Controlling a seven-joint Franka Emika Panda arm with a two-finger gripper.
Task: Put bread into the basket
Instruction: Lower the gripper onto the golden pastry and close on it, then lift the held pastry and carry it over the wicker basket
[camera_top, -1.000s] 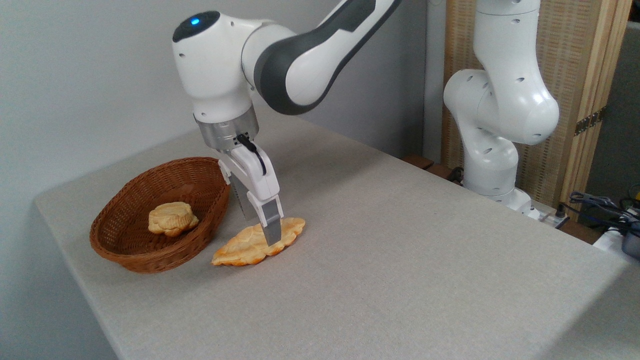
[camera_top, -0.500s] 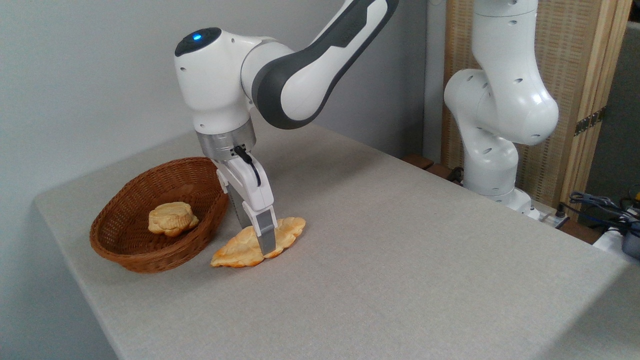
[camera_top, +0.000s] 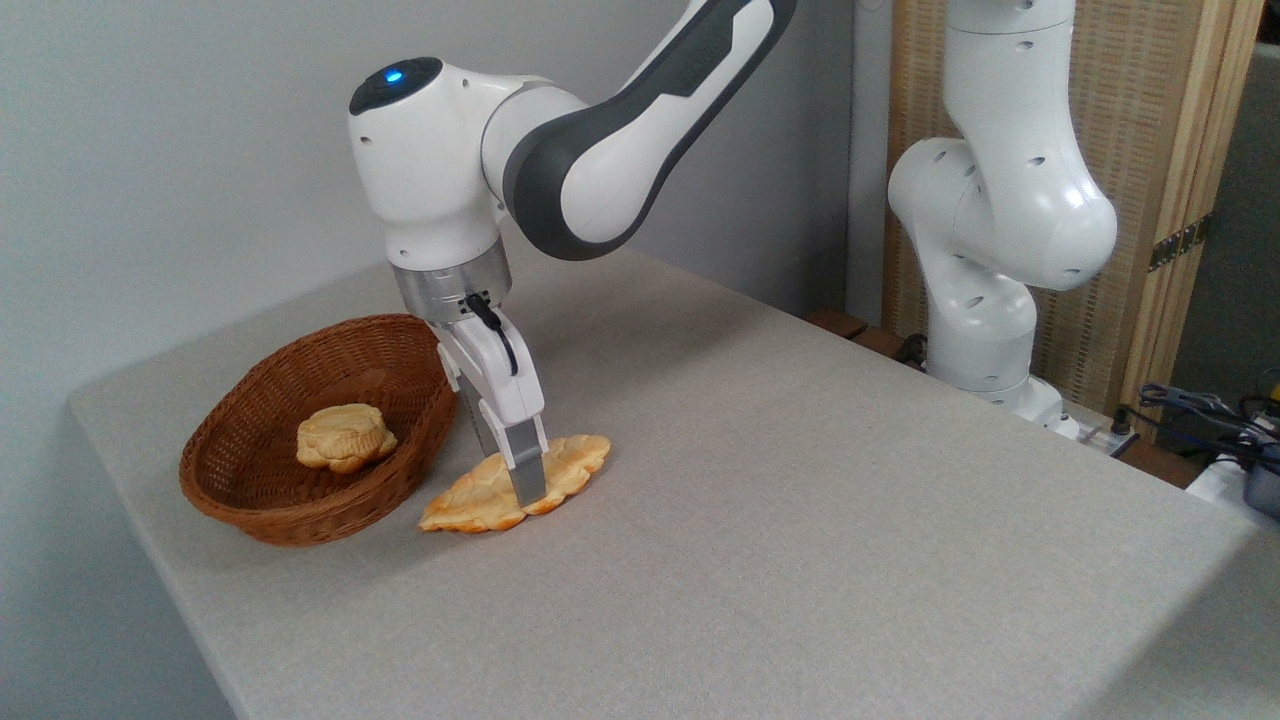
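Tool (camera_top: 515, 478) of the white and grey arm points straight down over the flat golden-orange braided loaf (camera_top: 480, 495), its near grey finger (camera_top: 527, 474) overlapping the loaf's middle; the far finger is mostly hidden behind it. Whether the fingers are spread beside the loaf or pinching it, I cannot tell.

Loaf lies flat on the pale grey fabric-covered surface (camera_top: 800, 520), just right of the oval brown woven wicker basket (camera_top: 250, 500), outside it. Its lower-left tip sits near the basket's right wall; touching or a small gap, I cannot tell.

Basket sits near the surface's left corner, with the left edge close behind it and the front edge running off diagonally below. A small pale-yellow round bun (camera_top: 343, 437) rests inside, slightly right of centre; the left part of the basket floor is bare.

Open room: wide bare surface to the right and front of the loaf. The white arm base (camera_top: 985, 300) stands well apart at the far right edge.

Loaf's long axis runs diagonally, from lower left near the basket to upper right, away from it.
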